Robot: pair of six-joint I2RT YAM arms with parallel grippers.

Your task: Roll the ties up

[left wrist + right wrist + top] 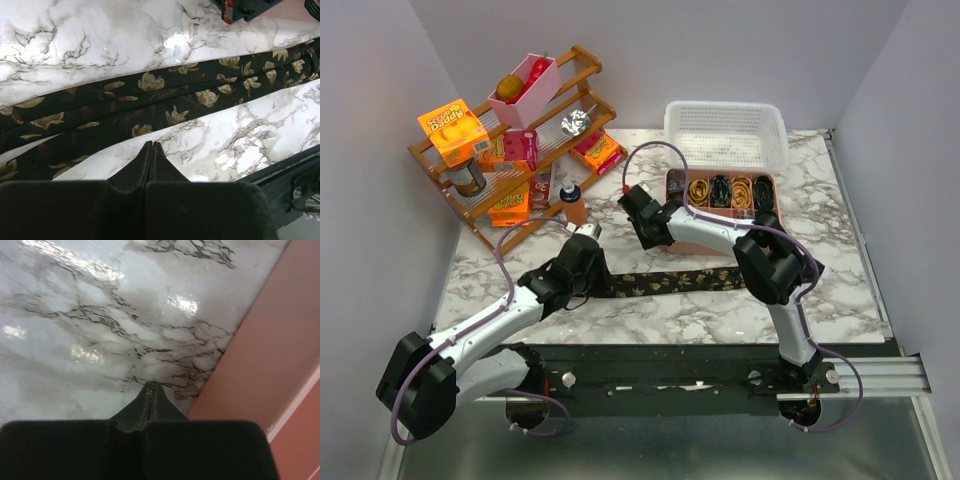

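Left wrist shows my left tool [151, 146] pinched closed, empty, beside the tie [175, 100]; overhead, its tips are hidden. My right tool [152, 386] is likewise closed and empty.

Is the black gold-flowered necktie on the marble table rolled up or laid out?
Laid out: the black gold-flowered necktie lies as one long strip, uncoiled.

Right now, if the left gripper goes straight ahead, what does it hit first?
Probably the tie lying across its path; the left gripper is shut. Depth unclear, so the marble table may come first.
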